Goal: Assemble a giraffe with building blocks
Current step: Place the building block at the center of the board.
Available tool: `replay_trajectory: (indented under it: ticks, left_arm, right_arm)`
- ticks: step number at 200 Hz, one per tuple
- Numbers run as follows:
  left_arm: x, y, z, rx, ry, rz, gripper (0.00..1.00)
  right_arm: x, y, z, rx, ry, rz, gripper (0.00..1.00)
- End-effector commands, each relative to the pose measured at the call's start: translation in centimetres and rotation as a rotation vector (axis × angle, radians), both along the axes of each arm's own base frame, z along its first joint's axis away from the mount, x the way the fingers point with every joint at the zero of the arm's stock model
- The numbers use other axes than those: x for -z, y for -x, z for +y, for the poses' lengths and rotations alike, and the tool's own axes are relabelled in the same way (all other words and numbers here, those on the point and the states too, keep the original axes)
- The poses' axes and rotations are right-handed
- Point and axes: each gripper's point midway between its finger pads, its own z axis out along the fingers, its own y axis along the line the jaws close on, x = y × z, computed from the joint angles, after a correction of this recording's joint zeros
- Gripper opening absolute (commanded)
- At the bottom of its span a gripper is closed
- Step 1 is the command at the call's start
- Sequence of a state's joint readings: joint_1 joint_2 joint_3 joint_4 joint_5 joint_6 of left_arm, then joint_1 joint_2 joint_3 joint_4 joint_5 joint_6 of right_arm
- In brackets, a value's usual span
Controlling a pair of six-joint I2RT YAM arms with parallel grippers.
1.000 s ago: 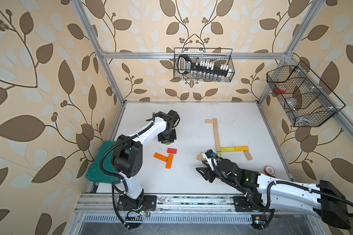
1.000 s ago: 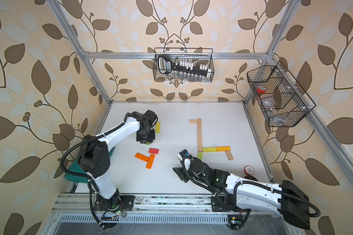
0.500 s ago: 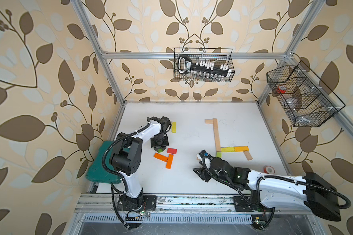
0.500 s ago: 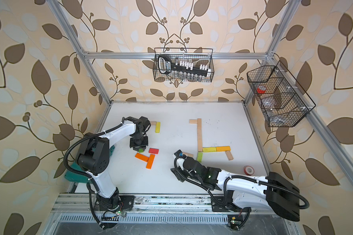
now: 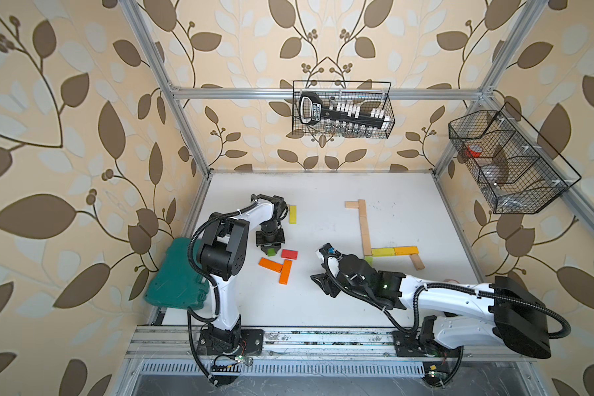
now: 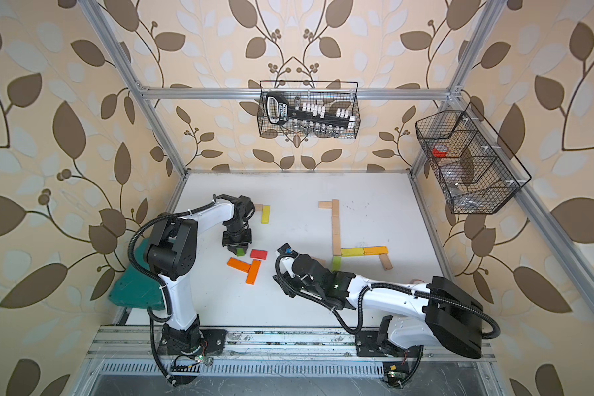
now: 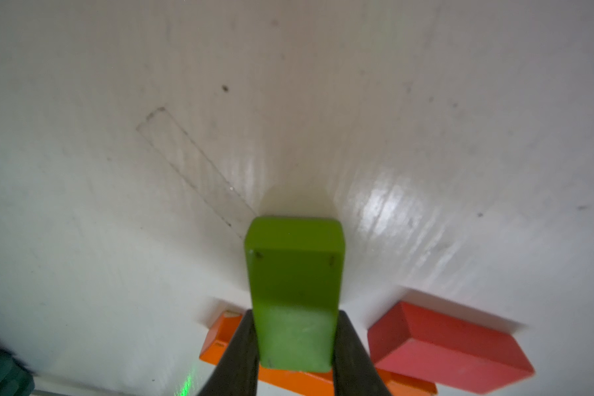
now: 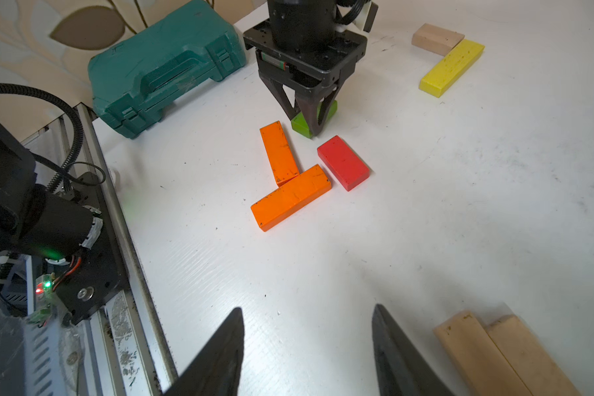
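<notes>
White tabletop, leaf-print walls. Left gripper clamped on green block, centre-left in both top views; contact with table unclear. Just beside: red block, two orange blocks touching at right angle. Right gripper jaws apart, empty, lower centre. Laid planks, pale, yellow, orange, right of centre. Dark green case closed, left table edge. Back wire basket: black tool rack. Right wire basket: red tape roll.

Bright even light; soft glare, blurred wrist-view edges
</notes>
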State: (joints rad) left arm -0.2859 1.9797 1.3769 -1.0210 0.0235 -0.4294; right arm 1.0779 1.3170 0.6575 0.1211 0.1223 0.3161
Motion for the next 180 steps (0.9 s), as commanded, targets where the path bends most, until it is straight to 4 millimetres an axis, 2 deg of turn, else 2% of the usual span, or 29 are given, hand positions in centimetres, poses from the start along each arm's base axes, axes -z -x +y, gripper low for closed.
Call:
replay_trajectory:
  ticks: [1,46,69,86,106,125,157,180]
  left_arm:
    - [-0.2,0.1,0.4,0.003,0.000,0.036,0.25]
    - [-0.5,-0.5,0.6,0.012,-0.013,0.050,0.31]
    - [-0.9,-0.5,0.6,0.019,-0.013,0.048,0.43]
    - [-1.1,-0.6,0.7,0.024,-0.018,0.050,0.56]
    - [-1.3,-0.8,0.5,0.028,-0.008,0.051,0.62]
    - [-1.2,-0.7,0.3,0.032,0.000,0.058,0.62]
    - [-0.7,-0.5,0.1,0.031,0.015,0.074,0.48]
    - [-0.4,-0.5,0.0,0.030,0.016,0.082,0.49]
  right_arm:
    - [-0.3,0.0,0.9,-0.029,0.011,-0.011,0.56]
    - [-0.1,-0.7,1.6,-0.028,0.030,-0.013,0.56]
    - [-0.3,-0.9,1.7,-0.027,0.032,-0.015,0.56]
    - [-0.4,-1.0,1.7,-0.025,0.034,-0.019,0.56]
    - [-0.5,-1.1,1.5,-0.018,0.040,-0.019,0.56]
    - [-0.5,-1.1,1.2,-0.012,0.043,-0.018,0.56]
    - [-0.6,-1.2,0.3,0.007,0.047,-0.019,0.56]
    - [-0.8,-1.5,-0.6,0.030,0.044,-0.022,0.56]
